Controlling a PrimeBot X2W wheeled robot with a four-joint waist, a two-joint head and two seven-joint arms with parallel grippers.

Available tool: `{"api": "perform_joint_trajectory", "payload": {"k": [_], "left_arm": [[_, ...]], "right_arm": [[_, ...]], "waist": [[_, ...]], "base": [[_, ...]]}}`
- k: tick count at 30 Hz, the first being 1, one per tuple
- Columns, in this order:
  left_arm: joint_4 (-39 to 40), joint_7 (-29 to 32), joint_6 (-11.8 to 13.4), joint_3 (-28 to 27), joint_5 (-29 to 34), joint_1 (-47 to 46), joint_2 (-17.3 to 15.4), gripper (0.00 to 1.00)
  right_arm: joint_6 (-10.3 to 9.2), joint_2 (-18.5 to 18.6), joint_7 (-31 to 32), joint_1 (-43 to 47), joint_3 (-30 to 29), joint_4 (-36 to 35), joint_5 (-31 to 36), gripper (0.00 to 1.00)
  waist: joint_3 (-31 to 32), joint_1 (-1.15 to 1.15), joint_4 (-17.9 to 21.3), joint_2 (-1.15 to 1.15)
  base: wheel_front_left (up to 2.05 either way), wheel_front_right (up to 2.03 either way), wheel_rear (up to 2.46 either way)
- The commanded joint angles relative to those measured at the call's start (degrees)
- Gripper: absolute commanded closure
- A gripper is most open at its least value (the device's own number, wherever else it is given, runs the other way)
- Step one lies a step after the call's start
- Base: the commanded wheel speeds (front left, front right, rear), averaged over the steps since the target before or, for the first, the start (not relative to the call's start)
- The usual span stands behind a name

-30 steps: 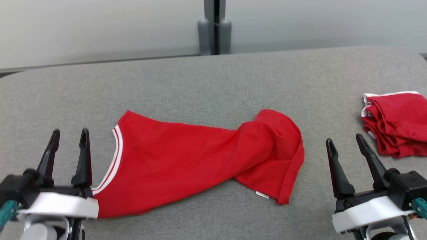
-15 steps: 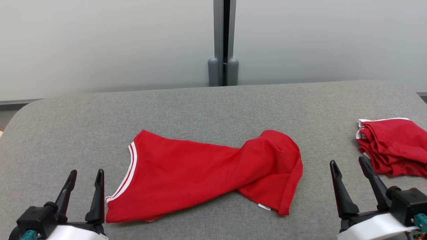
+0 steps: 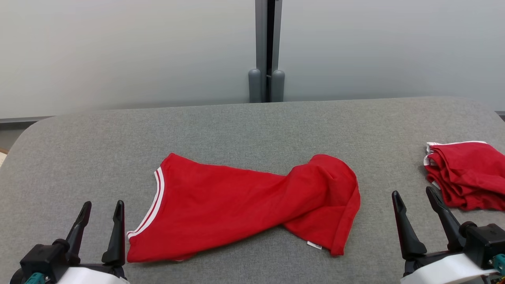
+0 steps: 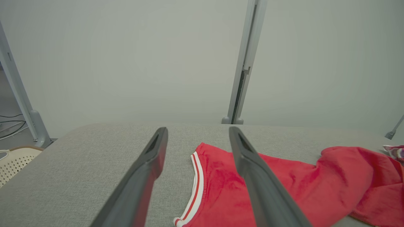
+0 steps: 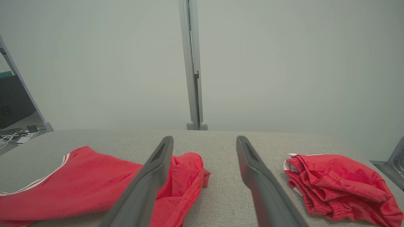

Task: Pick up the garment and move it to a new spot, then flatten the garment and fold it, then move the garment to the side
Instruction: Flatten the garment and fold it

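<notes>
Head view: red garment (image 3: 244,207) lying rumpled at centre frame on grey table (image 3: 252,122).
My left gripper (image 3: 103,204), lower left, and my right gripper (image 3: 412,192), lower right, both spread wide, holding nothing; folded red pile (image 3: 469,179) at right edge.

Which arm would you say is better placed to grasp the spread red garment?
Left, probably: the left gripper stands open beside the white-striped edge of the red garment, while the right gripper sits farther from it.

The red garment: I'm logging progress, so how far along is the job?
Done: nothing evident; the garment lies twisted, unfolded on the grey table. In hand: nothing; left hand and right hand stand open beside it. Left: flattening, folding, moving aside, perhaps by the other red pile.
</notes>
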State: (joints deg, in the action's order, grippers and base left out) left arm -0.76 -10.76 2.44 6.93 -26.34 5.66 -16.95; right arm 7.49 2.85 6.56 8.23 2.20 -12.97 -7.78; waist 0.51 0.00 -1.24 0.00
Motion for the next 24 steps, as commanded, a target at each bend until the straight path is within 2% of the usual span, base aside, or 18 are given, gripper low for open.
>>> {"api": "perform_joint_trajectory", "payload": {"k": [1,6,9,12,18,19,20,21,24], "left_arm": [[0.4,0.3,0.3,0.1,0.0,0.6,-0.4,0.00],[-1.5,3.3,0.7,0.6,-0.6,-1.2,-0.3,0.00],[-5.1,6.2,-0.3,1.9,-1.7,-2.9,0.0,0.00],[-12.1,9.1,-1.3,2.9,-3.1,-5.4,0.4,0.00],[-19.9,11.5,-4.3,3.4,-6.2,-8.6,1.0,0.00],[-20.5,11.4,-4.7,3.3,-6.4,-9.2,0.9,0.15],[-21.0,11.3,-5.2,3.3,-6.7,-9.6,0.8,0.76],[-21.3,11.1,-5.7,3.3,-7.2,-9.9,0.8,1.00],[-21.3,10.6,-7.0,3.3,-8.2,-10.5,0.7,1.00]], "right_arm": [[-0.01,0.1,-0.1,0.3,-0.3,0.0,-0.4,0.00],[-0.01,0.1,0.4,-0.2,-0.2,-0.2,-0.4,0.00],[-0.01,0.1,0.4,-1.3,0.1,-0.3,-0.2,0.00],[-0.02,0.1,-0.1,-2.7,0.9,0.0,-0.1,0.00],[-0.01,0.1,-0.9,-3.7,1.1,0.6,-0.5,0.00],[-0.01,0.1,-1.0,-3.8,1.1,0.6,-0.5,0.00],[-0.01,0.1,-1.2,-3.9,1.0,0.7,-0.5,0.00],[-0.01,0.1,-1.2,-3.9,1.0,0.7,-0.5,0.00],[-0.01,0.1,-1.6,-4.3,0.8,0.8,-0.6,0.00]], "waist": [[-0.1,0.00,-0.1,0.00],[-1.6,0.00,-0.5,0.00],[-3.6,0.00,-0.5,0.00],[-6.1,0.00,0.2,0.00],[-8.5,0.00,1.1,0.00],[-8.8,0.00,1.2,0.00],[-9.0,0.00,1.2,0.00],[-9.1,0.00,1.2,0.00],[-9.5,0.00,1.2,0.00]], "base": [[0.00,0.00,0.00],[0.00,0.00,0.00],[0.00,0.00,0.00],[0.00,0.00,0.00],[0.00,0.00,0.00],[0.00,0.00,0.00],[0.00,0.00,0.00],[0.00,0.00,0.00],[0.00,0.00,0.00]]}}
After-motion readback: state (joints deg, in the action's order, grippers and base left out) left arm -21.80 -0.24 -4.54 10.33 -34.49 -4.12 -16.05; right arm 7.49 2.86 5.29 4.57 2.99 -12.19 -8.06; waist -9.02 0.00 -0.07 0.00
